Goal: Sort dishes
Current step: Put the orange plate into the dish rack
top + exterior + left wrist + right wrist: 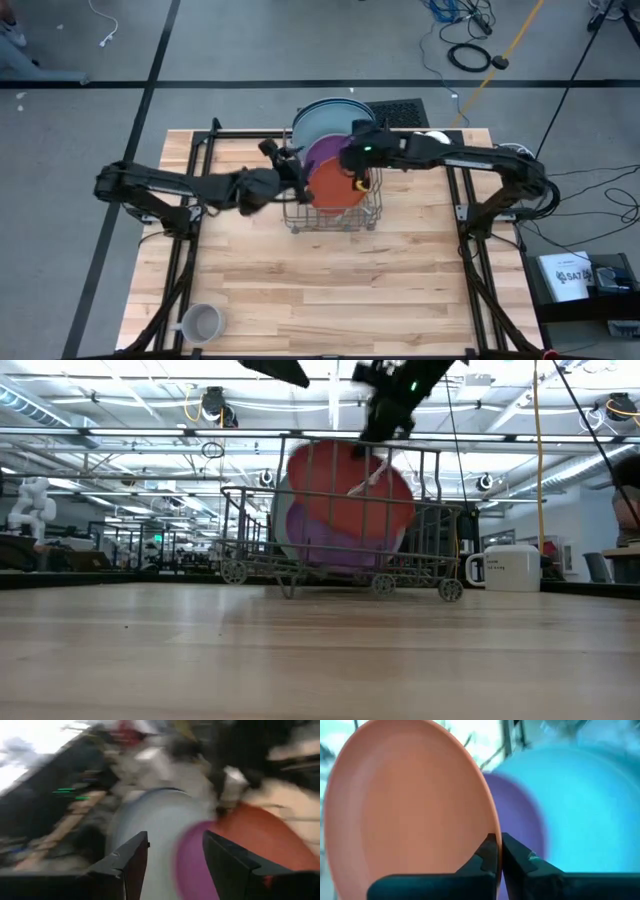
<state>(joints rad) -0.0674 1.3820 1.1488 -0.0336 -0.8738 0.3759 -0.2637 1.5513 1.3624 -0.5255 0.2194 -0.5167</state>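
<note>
We take the wire rack [335, 212] as the landmark; it stands on the wooden bench [330, 290], toward the bench's far edge.

At least four plates stand on edge inside the rack. The blue plates are the largest and sit at the rack's far end, their rims rising above the wires. In front of them stands the purple plate [328, 152], and nearest the rack's front stands the orange plate [335, 185], which covers most of the purple one in the low view.

The right claw [498, 851] hangs over the rack from the right. In its wrist view we see its fingers brought together at the rim of the orange plate, with almost no gap between them; we cannot tell whether the rim is pinched between them.

The left claw [172, 862] sits at the rack's left side, above the plates. Its fingers stand apart with nothing between them.

A white mug [507, 569] stands to the right of the rack. A grey mug [199, 323] lies well apart from the rack, near the bench's front left corner.
</note>
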